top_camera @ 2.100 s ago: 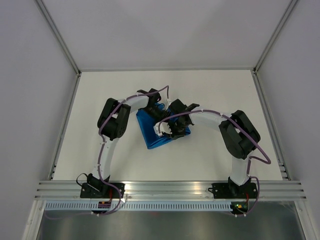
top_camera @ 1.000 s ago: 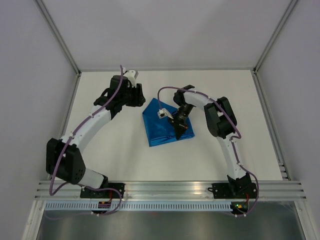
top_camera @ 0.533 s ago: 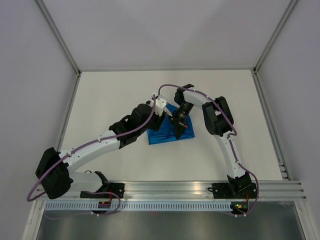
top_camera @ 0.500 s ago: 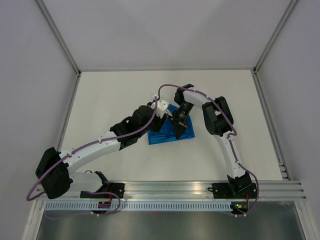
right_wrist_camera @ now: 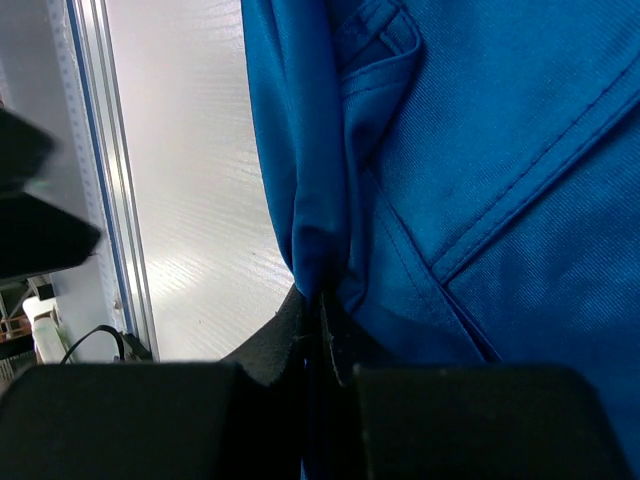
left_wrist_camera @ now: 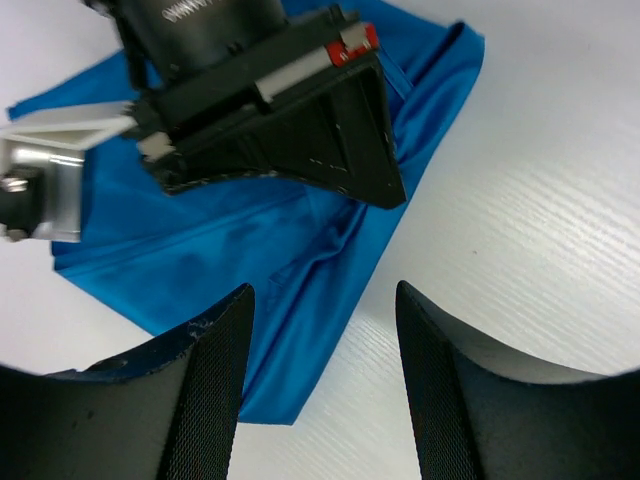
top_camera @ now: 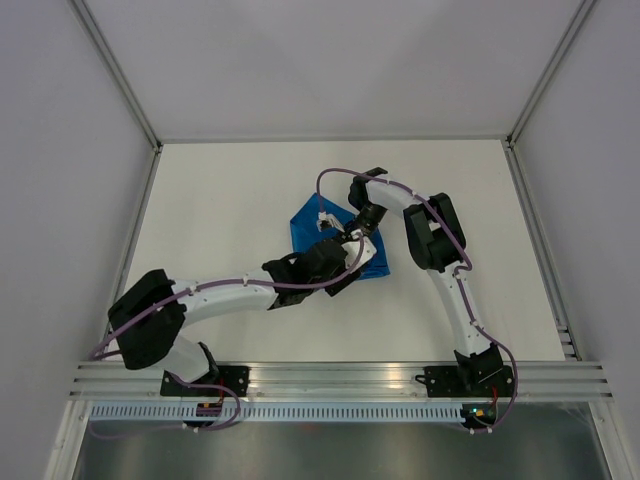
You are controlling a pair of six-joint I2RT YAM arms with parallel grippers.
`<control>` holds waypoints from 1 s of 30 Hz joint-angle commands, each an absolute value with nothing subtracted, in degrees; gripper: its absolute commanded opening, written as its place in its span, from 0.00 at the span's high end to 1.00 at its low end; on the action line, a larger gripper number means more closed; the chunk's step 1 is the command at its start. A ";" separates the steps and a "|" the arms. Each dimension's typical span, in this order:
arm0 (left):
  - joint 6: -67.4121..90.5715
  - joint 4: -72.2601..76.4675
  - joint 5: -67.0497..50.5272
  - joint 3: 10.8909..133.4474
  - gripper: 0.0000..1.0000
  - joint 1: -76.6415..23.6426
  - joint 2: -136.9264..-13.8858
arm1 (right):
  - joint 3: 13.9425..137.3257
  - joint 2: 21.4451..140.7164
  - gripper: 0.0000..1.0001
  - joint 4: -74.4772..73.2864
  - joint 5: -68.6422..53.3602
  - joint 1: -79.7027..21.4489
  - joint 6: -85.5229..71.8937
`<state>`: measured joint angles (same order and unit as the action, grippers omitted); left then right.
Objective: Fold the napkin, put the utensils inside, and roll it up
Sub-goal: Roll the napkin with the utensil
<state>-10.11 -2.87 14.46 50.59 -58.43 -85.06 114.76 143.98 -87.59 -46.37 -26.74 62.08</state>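
Observation:
The bright blue napkin [top_camera: 308, 228] lies crumpled and partly folded on the white table [top_camera: 220, 200]. My right gripper [top_camera: 355, 240] is shut on a raised fold of the napkin [right_wrist_camera: 480, 150]; its jaws meet at the cloth edge [right_wrist_camera: 322, 300]. My left gripper [top_camera: 345, 265] hovers at the napkin's near edge, open. In the left wrist view its fingers [left_wrist_camera: 215, 380] straddle the cloth's edge [left_wrist_camera: 300, 260] and bare table, with the right gripper [left_wrist_camera: 390, 195] just ahead. The utensils are out of view.
An aluminium rail [top_camera: 340, 375] runs along the near table edge by the arm bases. Grey enclosure walls [top_camera: 60, 200] stand on the left, right and far sides. The left arm lies low across the table's front left.
The left arm swung left away from the napkin and back over to its near edge, and its jaws opened wider. The right gripper closed on the napkin.

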 commanded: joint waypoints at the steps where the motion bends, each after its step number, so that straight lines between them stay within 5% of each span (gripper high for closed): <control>1: -13.36 -0.27 11.95 52.82 0.36 -59.06 -88.75 | 115.49 147.83 0.91 -83.06 -38.67 -25.84 64.86; 21: -16.00 8.88 10.37 53.53 0.36 -57.66 -101.60 | 116.02 148.36 0.91 -83.23 -38.06 -25.75 64.16; 30: -14.76 7.73 6.15 52.56 0.54 -56.08 -103.53 | 116.19 148.54 0.91 -83.23 -37.97 -25.66 63.90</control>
